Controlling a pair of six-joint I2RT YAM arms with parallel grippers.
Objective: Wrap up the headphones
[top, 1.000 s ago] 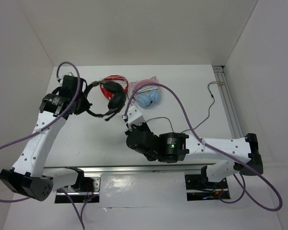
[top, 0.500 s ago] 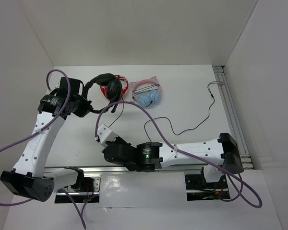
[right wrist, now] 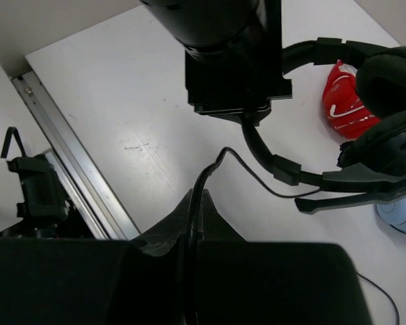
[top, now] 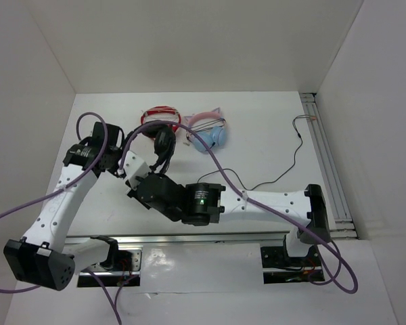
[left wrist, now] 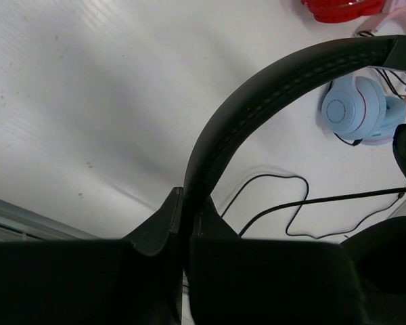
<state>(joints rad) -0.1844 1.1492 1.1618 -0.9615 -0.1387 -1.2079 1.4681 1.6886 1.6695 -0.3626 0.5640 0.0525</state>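
White table [top: 271, 128], seen from above. At far left the left gripper [left wrist: 185, 210] is clenched on the headband of the black headphones [top: 164, 143], prob. as an anchor. Just nearer, the right gripper [right wrist: 193, 211] pinches their thin cable [right wrist: 220, 157], prob. to wind it. Red pair [top: 161, 112] and blue pair [top: 210, 139] lie beyond.

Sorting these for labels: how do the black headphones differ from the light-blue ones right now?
The black headphones are all black; the light-blue headphones have pink trim. The left gripper clamps the black pair's headband, while the light-blue pair lies on the table, untouched. The right gripper pinches the black pair's cable; nothing holds the light-blue pair. Both are over-ear.
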